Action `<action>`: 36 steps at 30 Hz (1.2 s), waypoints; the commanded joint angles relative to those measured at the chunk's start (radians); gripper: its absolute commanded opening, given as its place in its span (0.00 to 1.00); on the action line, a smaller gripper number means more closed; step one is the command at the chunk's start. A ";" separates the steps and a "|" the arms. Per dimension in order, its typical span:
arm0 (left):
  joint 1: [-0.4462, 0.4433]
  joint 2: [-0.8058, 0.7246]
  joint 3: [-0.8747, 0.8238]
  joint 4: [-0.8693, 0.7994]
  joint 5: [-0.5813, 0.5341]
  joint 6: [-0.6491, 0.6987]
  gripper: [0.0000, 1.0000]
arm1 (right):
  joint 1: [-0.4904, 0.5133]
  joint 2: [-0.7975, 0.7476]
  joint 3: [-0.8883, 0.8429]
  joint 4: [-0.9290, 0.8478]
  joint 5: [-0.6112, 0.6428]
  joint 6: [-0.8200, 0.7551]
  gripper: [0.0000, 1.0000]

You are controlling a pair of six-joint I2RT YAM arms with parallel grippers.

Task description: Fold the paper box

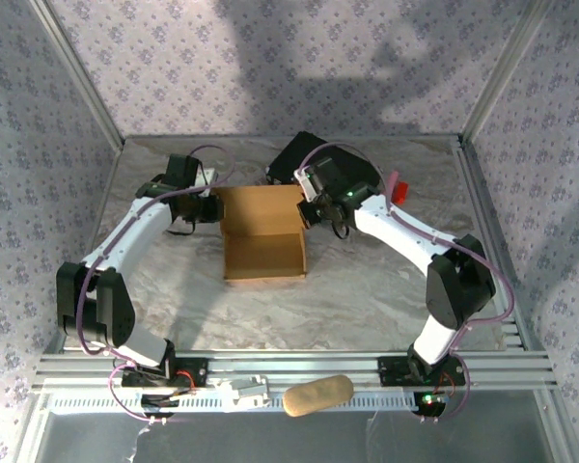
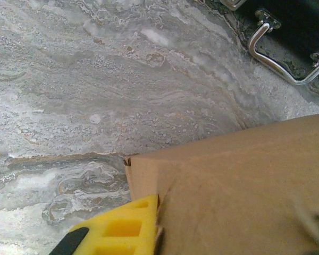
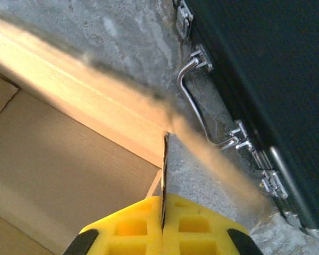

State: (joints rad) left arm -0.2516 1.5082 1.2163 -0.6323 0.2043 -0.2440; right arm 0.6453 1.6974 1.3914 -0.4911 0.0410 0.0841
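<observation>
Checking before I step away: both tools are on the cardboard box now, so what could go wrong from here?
The right tool pinches only a thin edge of the paper box; pulled hard, it might slip or tear. The black case and its metal handle sit close beside that edge, so a flap swung back might snag. Uneven pulls with the left tool might skew the box.

— Where does the paper box lie?
— I see it on the tabletop, between my left gripper and right gripper; the case lies behind the right gripper.
</observation>
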 commanded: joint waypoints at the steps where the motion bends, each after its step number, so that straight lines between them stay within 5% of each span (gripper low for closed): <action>1: -0.020 -0.017 -0.020 0.054 0.015 -0.063 0.11 | 0.042 0.026 0.058 -0.018 0.094 0.115 0.00; 9: -0.037 -0.028 -0.028 0.101 -0.032 -0.144 0.05 | 0.093 0.053 0.095 -0.030 0.197 0.305 0.00; 24: -0.040 -0.017 -0.023 0.206 -0.033 -0.210 0.04 | 0.102 0.116 0.131 0.035 0.191 0.531 0.00; 36: -0.042 -0.098 -0.187 0.356 -0.005 -0.242 0.03 | 0.167 0.035 -0.091 0.242 0.295 0.621 0.00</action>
State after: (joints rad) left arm -0.2771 1.4624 1.0592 -0.3603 0.1154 -0.4549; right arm 0.7742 1.7649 1.3518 -0.3222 0.3347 0.6640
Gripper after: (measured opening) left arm 0.054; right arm 0.052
